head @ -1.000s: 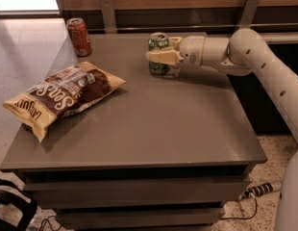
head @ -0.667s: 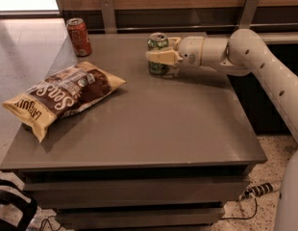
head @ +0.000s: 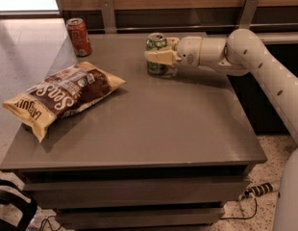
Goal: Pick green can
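Grey table [head: 163,124]: arm [head: 264,66] stretched level from right, tool [head: 157,57] clamping green can [head: 155,42].

gripper [head: 156,57] clasping the green can [head: 155,42] hides its middle; arm [head: 279,81] cut off right.

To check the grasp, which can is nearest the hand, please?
The green can, with the hand around it; the red can stands apart at the corner.
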Motion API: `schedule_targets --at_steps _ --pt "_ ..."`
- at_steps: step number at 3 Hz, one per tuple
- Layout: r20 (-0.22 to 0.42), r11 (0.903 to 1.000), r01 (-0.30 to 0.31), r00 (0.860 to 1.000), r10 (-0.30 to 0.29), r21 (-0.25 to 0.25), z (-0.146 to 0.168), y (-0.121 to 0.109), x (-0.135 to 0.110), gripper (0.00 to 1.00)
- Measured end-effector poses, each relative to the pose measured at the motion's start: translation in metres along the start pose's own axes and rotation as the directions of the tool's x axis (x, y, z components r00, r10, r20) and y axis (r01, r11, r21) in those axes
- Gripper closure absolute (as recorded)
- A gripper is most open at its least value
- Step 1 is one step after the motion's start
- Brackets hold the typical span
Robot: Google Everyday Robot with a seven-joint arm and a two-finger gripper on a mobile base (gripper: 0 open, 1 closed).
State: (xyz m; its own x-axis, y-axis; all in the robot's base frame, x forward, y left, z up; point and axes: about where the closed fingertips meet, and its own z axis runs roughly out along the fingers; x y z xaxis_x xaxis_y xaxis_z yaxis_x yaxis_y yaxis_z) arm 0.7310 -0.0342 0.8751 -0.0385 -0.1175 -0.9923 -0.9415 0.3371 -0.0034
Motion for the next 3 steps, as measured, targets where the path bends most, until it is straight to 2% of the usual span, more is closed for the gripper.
schedule_targets --at_steps 1,2,3 --pt "0.0 1.0 0.0 1.0 0.0 0.0 0.0 0.0 0.0 1.0" --pt "-0.012 0.9992 0.04 0.999 -0.04 0.005 0.001 0.011 -0.011 1.0" --pt "-0.005 0.995 0.094 0.996 -0.094 0.034 -0.008 0.023 -0.032 1.0"
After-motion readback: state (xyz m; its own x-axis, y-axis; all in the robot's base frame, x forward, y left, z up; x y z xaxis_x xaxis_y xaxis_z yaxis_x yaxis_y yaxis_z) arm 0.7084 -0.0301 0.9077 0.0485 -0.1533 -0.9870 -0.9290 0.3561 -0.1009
